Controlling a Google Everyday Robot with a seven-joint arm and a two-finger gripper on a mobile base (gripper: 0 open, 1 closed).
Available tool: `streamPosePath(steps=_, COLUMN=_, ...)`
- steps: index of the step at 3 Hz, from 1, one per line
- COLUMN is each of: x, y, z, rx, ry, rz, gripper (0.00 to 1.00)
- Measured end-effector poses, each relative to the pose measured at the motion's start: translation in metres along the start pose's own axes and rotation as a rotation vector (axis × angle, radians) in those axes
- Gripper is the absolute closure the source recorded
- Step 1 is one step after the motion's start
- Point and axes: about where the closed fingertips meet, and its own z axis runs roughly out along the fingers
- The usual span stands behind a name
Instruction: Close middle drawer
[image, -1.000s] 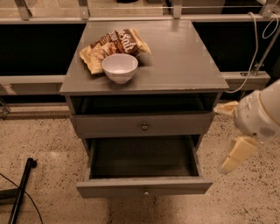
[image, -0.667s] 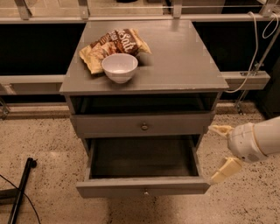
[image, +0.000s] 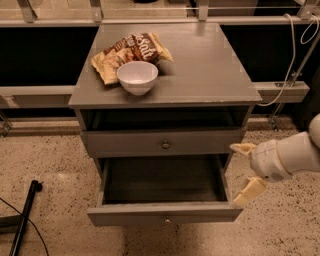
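Middle drawer (image: 150, 214) was pulled well out of the grey table (image: 210, 70), front panel toward the camera, knob (image: 167, 219) at centre. Its dark inside was in view from above.

Top drawer (image: 130, 142) sat above it, front about flush with the frame, with its own knob (image: 165, 145). A dark gap showed between that front and the tabletop. Bottom drawer hidden under the open one.

Pincer (image: 237, 174) was at the right side of the open drawer, coming in from the right edge on a white arm (image: 292, 156). Fingers were spread wide apart, gripping nothing. The upper finger (image: 243, 148) was level with the top drawer's lower edge, just off the table's right frame. The lower finger (image: 250, 191) was just beside the open drawer's right front corner; contact could not be told.

On the tabletop, rear left: chip bag (image: 131, 50), with a white bowl (image: 137, 76) in front of it and overlapping its edge. Both well apart from the pincer.

Floor: a black pole (image: 22, 220) and a thin cable (image: 31, 226) lay left of the drawer, clear of its front. White cables (image: 294, 55) hung at upper right, behind the arm.
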Motion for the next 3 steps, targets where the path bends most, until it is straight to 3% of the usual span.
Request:
streamPosePath(steps=1, x=0.041, y=0.018, z=0.065, rx=-0.069, ry=-0.043, rz=0.019, gripper=0.00)
streamPosePath(steps=2, x=0.092, y=0.048, z=0.125, rx=-0.075, ry=-0.045, rz=-0.023, gripper=0.18)
streamPosePath(steps=3, x=0.137, y=0.083, z=0.180, rx=-0.062, ry=-0.017, rz=-0.079, gripper=0.49)
